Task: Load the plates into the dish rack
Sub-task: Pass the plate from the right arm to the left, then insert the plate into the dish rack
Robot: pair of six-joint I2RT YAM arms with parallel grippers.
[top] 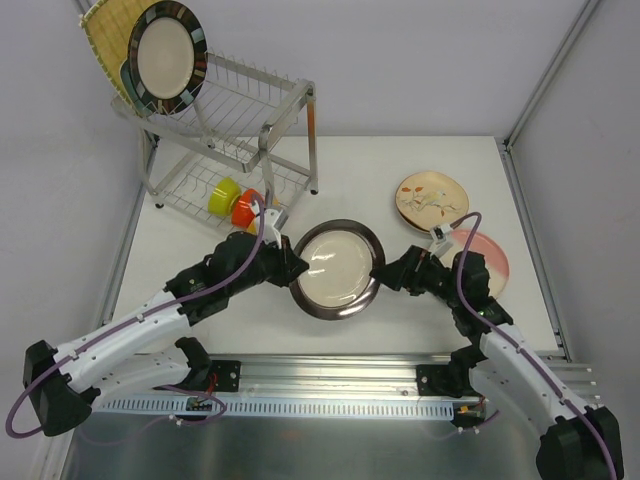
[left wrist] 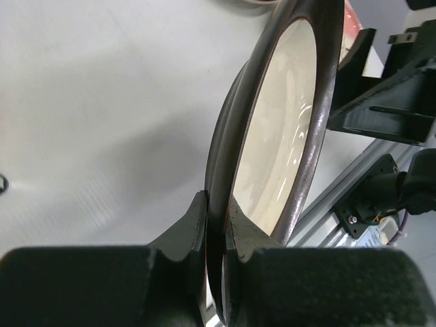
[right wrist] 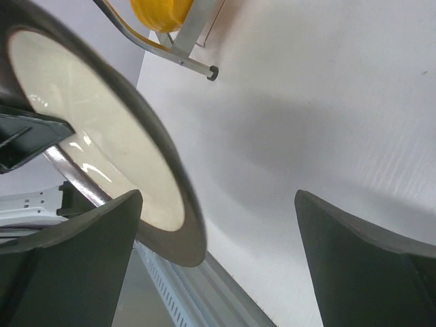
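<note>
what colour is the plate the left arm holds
The plate is cream with a dark rim; clearest in top external view.

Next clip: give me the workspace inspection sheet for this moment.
Surface: white table, no spills seen.
Job's things: dish rack carries a yellow square plate and a dark-rimmed plate upright on top; held plate tilted at centre; floral plate and pink plate lie on the right.
Clutter: yellow-green bowl, orange bowl in the lower tier.
Grippers: left gripper clamped on the held plate's rim; right gripper open beside the opposite rim.
Cables: purple cable along each arm.
Surroundings: grey walls; aluminium rail at the near edge.
</note>
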